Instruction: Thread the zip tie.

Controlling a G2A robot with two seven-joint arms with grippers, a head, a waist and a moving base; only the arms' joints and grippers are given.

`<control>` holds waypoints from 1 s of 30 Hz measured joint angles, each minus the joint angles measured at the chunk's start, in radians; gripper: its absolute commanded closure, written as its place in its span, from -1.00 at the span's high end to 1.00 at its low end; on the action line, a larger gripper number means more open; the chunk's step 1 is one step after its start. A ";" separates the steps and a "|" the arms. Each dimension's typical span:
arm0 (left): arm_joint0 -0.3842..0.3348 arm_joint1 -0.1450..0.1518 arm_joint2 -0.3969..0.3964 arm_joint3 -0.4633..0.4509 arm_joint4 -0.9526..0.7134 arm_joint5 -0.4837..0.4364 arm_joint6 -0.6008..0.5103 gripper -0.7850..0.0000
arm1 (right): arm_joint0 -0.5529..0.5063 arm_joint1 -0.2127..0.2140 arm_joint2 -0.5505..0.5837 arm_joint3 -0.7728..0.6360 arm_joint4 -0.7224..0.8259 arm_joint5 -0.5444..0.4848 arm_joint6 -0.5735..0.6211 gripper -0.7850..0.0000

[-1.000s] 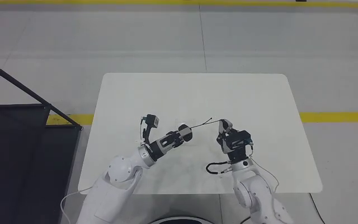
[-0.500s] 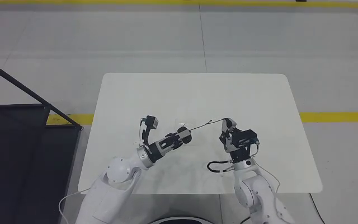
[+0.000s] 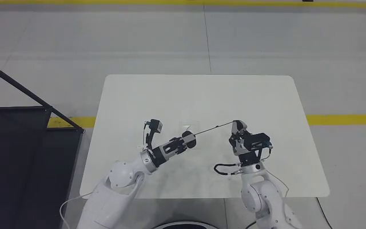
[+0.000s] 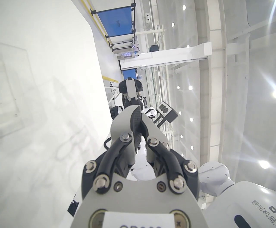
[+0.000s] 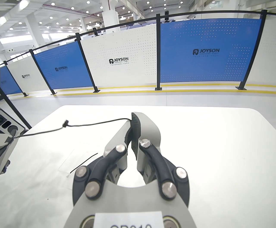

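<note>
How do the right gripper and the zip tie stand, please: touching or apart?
Touching: in the right wrist view the right gripper pinches the end of the zip tie.

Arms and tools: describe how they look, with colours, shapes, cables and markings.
The left arm and right arm have white shells with black wrist sections. The left tool and right tool match: two light grey fingers with black ribbed pads, black curved links fastened by silver bolts, a grey base plate carrying a white label. A black cable loops beside the right wrist.

a big industrial hall — blue and white fence panels (image 5: 202, 54), yellow floor lines (image 3: 337, 119), high lamp-lit ceiling (image 5: 64, 15)
</note>
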 measured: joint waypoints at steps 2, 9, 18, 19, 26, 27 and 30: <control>0.000 0.001 0.001 0.002 0.001 -0.002 -0.001 -1.00 | -0.002 -0.001 0.002 0.000 0.004 0.001 -0.002 -1.00; -0.002 0.004 -0.002 0.007 -0.005 -0.005 -0.005 -1.00 | -0.005 -0.007 0.008 0.003 0.013 0.001 -0.010 -1.00; -0.010 0.004 0.008 0.000 -0.016 0.004 0.010 1.00 | 0.007 -0.007 -0.006 0.004 -0.070 -0.049 0.026 -1.00; -0.010 0.004 0.008 -0.001 -0.019 0.005 0.015 1.00 | 0.008 -0.007 -0.008 0.003 -0.082 -0.052 0.033 -1.00; 0.000 0.005 -0.020 -0.021 -0.058 -0.014 0.069 1.00 | -0.001 -0.003 -0.014 -0.037 -0.166 -0.080 0.110 -1.00; 0.007 0.007 -0.032 -0.027 -0.066 -0.020 0.072 1.00 | -0.006 -0.002 -0.009 -0.051 -0.171 -0.088 0.124 -1.00; 0.031 0.013 -0.072 -0.048 -0.080 -0.038 0.076 1.00 | -0.018 0.002 0.011 -0.092 -0.186 -0.112 0.171 -1.00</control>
